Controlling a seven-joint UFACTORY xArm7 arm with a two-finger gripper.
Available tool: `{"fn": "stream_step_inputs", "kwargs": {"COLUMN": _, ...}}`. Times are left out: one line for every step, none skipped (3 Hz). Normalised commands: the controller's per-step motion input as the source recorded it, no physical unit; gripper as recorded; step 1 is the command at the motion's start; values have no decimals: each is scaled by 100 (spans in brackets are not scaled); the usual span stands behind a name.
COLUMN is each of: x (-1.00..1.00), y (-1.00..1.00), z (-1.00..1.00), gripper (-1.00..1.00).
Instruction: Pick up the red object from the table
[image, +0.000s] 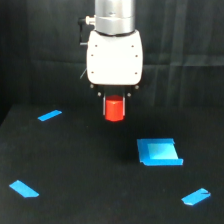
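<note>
Nearest you, at 7 o'clock, a blue tape strip lay flat on the table, and another blue strip sat at 5 o'clock. Both read as markers, well apart from the action. Further in, around 4 o'clock from centre, the blue square patch lay on the black surface with one edge curling up, nothing on it. A third strip was at 9 o'clock, further back.

Then the red object, dead centre, just under the white wrist housing. It looked clear of the table, hanging with black showing below it, so you could judge it lifted. The gripper was clenched onto the red object; the fingers showed as thin pale strips down its sides, the block pinched upright between them. Held vertical, probably so the flat faces seated on the pads and it couldn't twist. Contact detail too dark to confirm. Farthest back, the black backdrop.
</note>
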Motion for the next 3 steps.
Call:
{"fn": "stream_step_inputs", "kwargs": {"x": 4, "y": 8, "z": -1, "gripper": -100}}
{"fn": "stream_step_inputs", "kwargs": {"x": 4, "y": 5, "z": 4, "gripper": -95}}
{"fn": "stream_step_inputs", "kwargs": {"x": -6, "y": -4, "z": -2, "gripper": -94}}
